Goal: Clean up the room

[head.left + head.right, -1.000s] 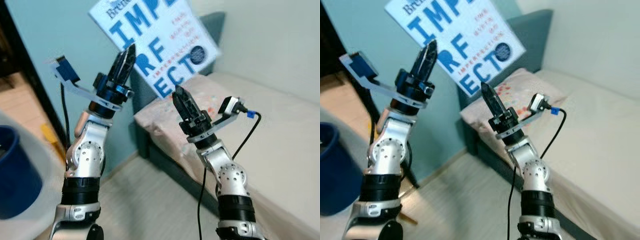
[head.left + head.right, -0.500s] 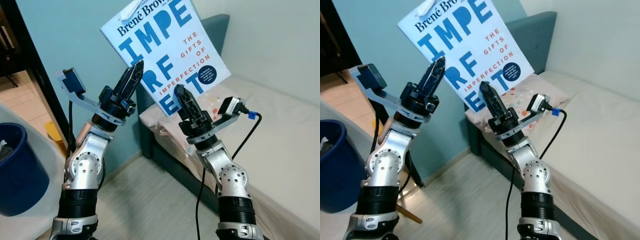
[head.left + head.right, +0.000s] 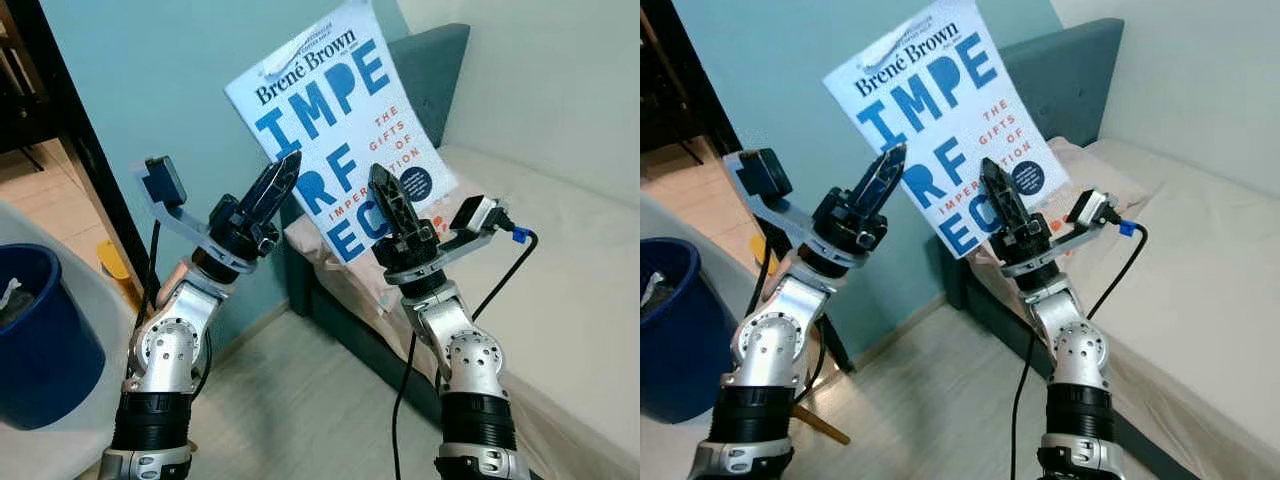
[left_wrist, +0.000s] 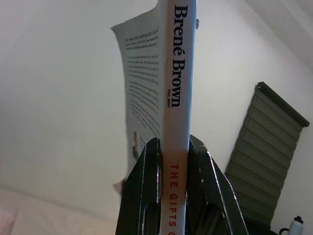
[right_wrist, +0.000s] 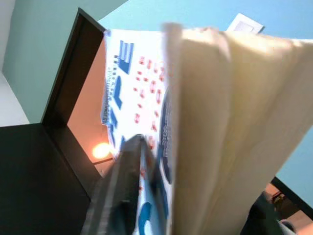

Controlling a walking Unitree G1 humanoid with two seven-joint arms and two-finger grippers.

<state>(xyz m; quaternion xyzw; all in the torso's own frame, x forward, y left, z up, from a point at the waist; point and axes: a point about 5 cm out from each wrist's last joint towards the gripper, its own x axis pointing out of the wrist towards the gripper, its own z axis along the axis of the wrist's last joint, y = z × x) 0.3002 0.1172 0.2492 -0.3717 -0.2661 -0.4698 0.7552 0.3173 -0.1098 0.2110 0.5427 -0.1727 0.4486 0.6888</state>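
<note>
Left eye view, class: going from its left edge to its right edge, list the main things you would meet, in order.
Blue bin → left tool → book → right tool → bed.

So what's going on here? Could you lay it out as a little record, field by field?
held item: a white book with big blue letters, author name Brené Brown on cover and spine
left gripper: shut on the book's spine edge
right gripper: shut on the book's page edge
book position: raised in the air, tilted, cover facing the camera
behind the book: teal wall and a bed with a teal headboard
on the robot's left: dark blue bin on a white table
</note>
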